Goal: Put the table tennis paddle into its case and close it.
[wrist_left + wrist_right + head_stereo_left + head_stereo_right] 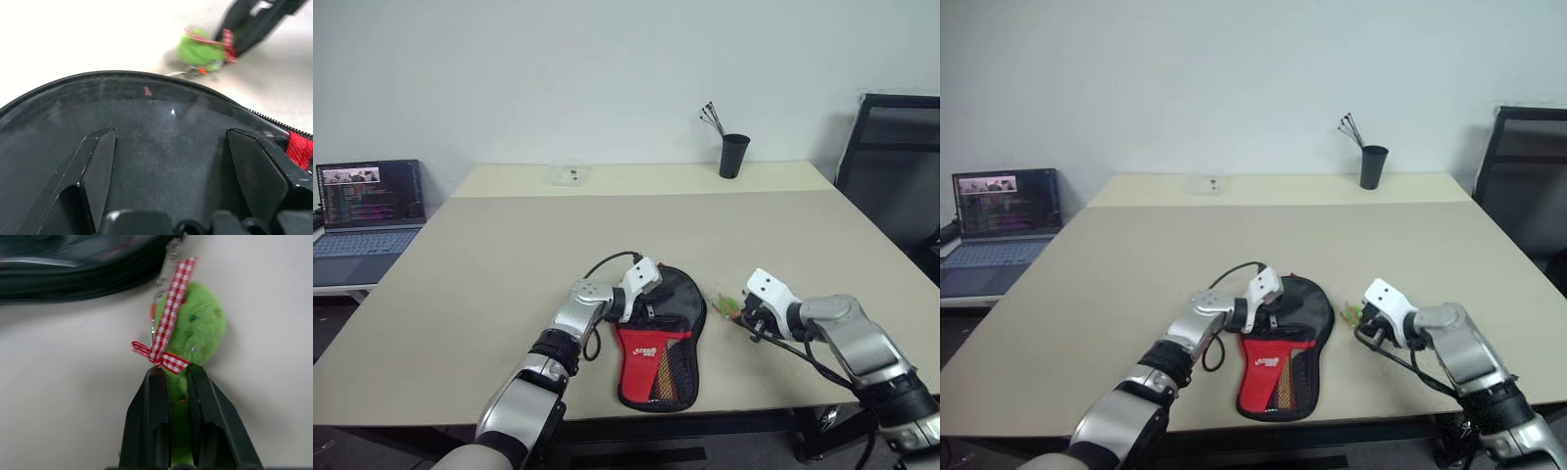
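head views overlooking table (509,255), wrists close

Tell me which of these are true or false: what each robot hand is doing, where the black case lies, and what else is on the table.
1. The right gripper is pinching a fuzzy green charm with a red checked ribbon. True.
2. The left gripper is clamped shut on a cup. False: its fingers stand open over the round end of the case.
3. The case lies on the table between the two grippers. True.
4. The black cup stands beside the case. False: it stands at the far edge of the table.
5. A laptop sits off the table's left side with its screen lit. True.
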Tool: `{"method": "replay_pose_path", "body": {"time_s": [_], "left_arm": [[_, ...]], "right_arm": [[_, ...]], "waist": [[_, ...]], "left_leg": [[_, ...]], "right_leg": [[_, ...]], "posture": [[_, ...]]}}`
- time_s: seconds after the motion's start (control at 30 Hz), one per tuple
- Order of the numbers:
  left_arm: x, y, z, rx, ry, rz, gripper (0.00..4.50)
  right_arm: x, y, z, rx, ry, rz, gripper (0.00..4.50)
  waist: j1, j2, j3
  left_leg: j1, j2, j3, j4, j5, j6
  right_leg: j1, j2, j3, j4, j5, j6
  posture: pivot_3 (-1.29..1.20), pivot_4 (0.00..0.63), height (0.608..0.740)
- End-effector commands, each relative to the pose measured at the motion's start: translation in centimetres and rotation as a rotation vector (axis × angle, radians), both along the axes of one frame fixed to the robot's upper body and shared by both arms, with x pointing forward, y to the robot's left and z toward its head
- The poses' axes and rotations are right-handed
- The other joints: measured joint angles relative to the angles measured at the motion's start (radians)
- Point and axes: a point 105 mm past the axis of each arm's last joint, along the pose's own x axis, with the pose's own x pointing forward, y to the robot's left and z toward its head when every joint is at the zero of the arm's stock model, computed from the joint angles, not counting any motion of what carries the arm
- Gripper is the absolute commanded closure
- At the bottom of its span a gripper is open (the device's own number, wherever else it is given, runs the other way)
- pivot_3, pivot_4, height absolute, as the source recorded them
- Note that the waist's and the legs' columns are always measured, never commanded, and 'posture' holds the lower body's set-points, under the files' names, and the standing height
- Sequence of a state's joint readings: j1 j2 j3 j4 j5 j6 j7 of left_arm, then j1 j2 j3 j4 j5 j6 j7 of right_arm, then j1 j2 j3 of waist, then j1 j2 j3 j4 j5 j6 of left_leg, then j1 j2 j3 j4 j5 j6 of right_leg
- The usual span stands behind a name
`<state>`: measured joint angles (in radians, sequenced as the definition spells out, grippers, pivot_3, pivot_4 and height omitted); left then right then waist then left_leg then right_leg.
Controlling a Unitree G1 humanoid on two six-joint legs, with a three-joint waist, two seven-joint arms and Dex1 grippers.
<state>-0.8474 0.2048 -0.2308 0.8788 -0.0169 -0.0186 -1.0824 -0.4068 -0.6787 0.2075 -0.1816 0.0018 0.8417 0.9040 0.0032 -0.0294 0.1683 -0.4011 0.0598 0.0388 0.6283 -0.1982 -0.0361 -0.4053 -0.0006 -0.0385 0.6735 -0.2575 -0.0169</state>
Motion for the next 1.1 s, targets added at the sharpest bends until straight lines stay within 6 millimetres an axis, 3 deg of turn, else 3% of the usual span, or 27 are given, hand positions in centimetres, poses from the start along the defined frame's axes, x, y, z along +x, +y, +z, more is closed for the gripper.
{"method": "replay_pose_path", "body": {"time_s": [0.03,0.4,0.63,0.83,1.1], "left_arm": [[-1.0,0.2,-3.5,0.104,0.090,0.003,0.60],[-1.0,-0.5,-3.9,0.110,0.087,0.004,0.60],[-1.1,-0.5,-4.0,0.117,0.085,0.001,0.60],[-1.1,-0.6,-4.1,0.119,0.084,0.003,0.60],[-1.1,-0.5,-4.2,0.124,0.080,0.009,0.60]], "right_arm": [[-1.8,1.2,1.3,0.019,-0.002,0.060,4.40],[-7.6,2.8,2.1,0.059,0.064,0.176,4.42],[-11.8,3.3,1.5,0.086,0.187,0.275,4.42],[-14.3,3.5,1.3,0.100,0.274,0.344,4.43],[-17.9,5.8,2.0,0.194,0.369,0.478,4.43]], "waist": [[0.001,0.000,0.000],[0.004,-0.001,-0.001],[0.010,0.000,-0.003],[0.012,0.000,-0.004],[0.011,-0.001,-0.005]], "left_leg": [[0.000,0.000,0.000,0.000,0.000,0.000],[-0.004,-0.002,-0.004,-0.002,-0.001,-0.001],[-0.007,-0.004,-0.006,-0.001,-0.002,-0.001],[-0.008,-0.004,-0.007,-0.001,-0.003,0.000],[-0.008,-0.004,-0.009,-0.001,-0.003,0.000]], "right_leg": [[0.000,0.000,0.000,0.000,0.000,0.000],[0.002,-0.002,-0.003,-0.011,0.001,0.002],[0.002,-0.004,-0.006,-0.015,0.001,0.002],[0.002,-0.004,-0.007,-0.016,0.001,0.002],[0.002,-0.004,-0.009,-0.017,0.001,0.002]], "posture": [[0.00,0.150,0.740],[0.00,0.150,0.740],[0.00,0.150,0.740],[0.00,0.150,0.740],[0.00,0.150,0.740]]}}
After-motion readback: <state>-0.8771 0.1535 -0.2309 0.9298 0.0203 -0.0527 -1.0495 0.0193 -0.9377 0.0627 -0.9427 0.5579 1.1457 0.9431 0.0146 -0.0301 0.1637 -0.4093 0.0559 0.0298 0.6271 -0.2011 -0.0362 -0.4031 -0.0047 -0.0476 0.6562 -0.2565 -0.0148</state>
